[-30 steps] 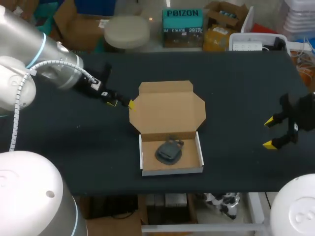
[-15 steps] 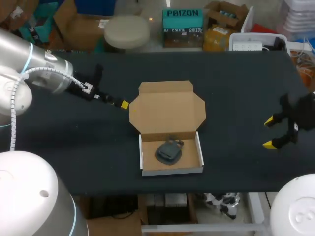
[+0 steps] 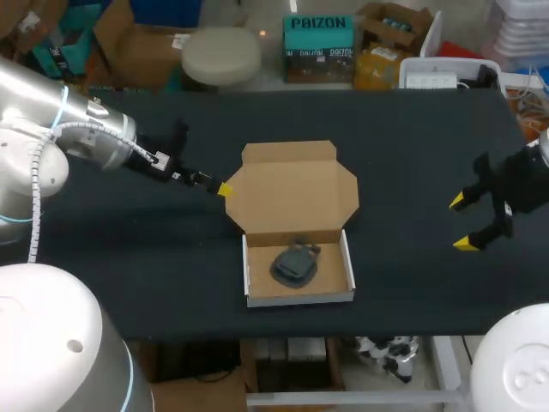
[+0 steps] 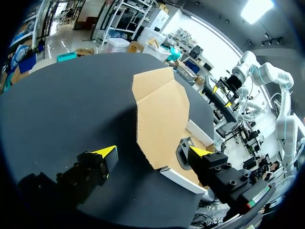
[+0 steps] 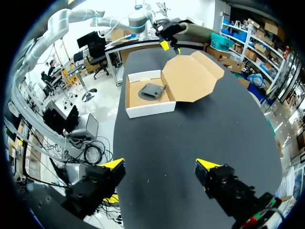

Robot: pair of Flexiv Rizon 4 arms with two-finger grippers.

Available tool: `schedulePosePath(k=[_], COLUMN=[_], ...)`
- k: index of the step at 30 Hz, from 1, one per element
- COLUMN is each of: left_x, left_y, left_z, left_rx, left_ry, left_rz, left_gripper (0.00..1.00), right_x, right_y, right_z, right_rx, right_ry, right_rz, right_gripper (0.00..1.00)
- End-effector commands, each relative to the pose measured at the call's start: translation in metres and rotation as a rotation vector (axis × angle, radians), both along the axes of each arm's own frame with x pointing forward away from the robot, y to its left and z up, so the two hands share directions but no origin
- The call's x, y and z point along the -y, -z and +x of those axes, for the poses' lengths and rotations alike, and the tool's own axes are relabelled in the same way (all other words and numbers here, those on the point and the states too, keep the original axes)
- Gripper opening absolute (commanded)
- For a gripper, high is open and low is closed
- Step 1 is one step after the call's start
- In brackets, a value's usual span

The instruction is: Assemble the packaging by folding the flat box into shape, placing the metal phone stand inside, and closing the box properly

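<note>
- The left gripper [image 3: 221,188] has edged back toward the lid's [image 3: 292,184] left edge after pulling away. Its fingers are spread and hold nothing, with the lid's corner just ahead of them.
- The box [image 3: 298,296] sits mid-table [image 3: 412,154], its lid tilted up on the far side. The stand [image 3: 294,262] lies inside it.
- The right gripper [image 3: 464,223] has shifted slightly inward. It hovers well apart from the box, fingers wide and empty.

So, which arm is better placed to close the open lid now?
Probably the left: the left gripper, open, is right beside the lid; the right gripper hangs far from the box.
</note>
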State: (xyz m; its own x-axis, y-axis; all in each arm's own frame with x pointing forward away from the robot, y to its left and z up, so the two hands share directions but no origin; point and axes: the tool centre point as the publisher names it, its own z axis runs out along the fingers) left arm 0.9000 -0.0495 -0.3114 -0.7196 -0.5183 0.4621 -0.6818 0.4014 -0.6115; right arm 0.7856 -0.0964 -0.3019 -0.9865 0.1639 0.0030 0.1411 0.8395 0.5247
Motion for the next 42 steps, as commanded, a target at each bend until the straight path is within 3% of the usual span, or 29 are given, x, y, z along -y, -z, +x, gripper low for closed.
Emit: schedulePosePath(k=[1, 6, 15, 21, 24, 30, 32, 42], left_x=[0.005, 0.011, 0.024, 0.035, 0.041, 0.047, 0.049, 0.056], left_y=[0.009, 0.015, 0.023, 0.026, 0.027, 0.031, 0.031, 0.029], left_z=[0.008, 0.009, 0.010, 0.011, 0.009, 0.007, 0.006, -0.007], left_rx=[-0.010, -0.007, 0.016, 0.018, 0.028, 0.036, 0.042, 0.078], left_ry=[0.031, 0.071, 0.121, 0.163, 0.176, 0.205, 0.212, 0.252], left_rz=[-0.029, -0.084, -0.127, -0.149, -0.153, -0.161, -0.165, -0.172], left_gripper=[1.00, 1.00, 0.96, 0.85, 0.69, 0.61, 0.48, 0.37], right_x=[-0.007, -0.010, -0.019, -0.028, -0.033, -0.043, -0.045, -0.053], right_y=[-0.007, -0.015, -0.023, -0.029, -0.031, -0.036, -0.038, -0.046], right_z=[0.009, 0.019, 0.034, 0.049, 0.054, 0.061, 0.063, 0.067], right_rx=[-0.008, 0.001, 0.004, 0.008, 0.010, 0.016, 0.019, 0.040], right_ry=[-0.019, -0.035, -0.075, -0.088, -0.094, -0.108, -0.110, -0.116], right_rz=[-0.021, -0.025, -0.052, -0.075, -0.088, -0.107, -0.112, -0.134], right_gripper=[1.00, 1.00, 1.00, 1.00, 1.00, 1.00, 1.00, 1.00])
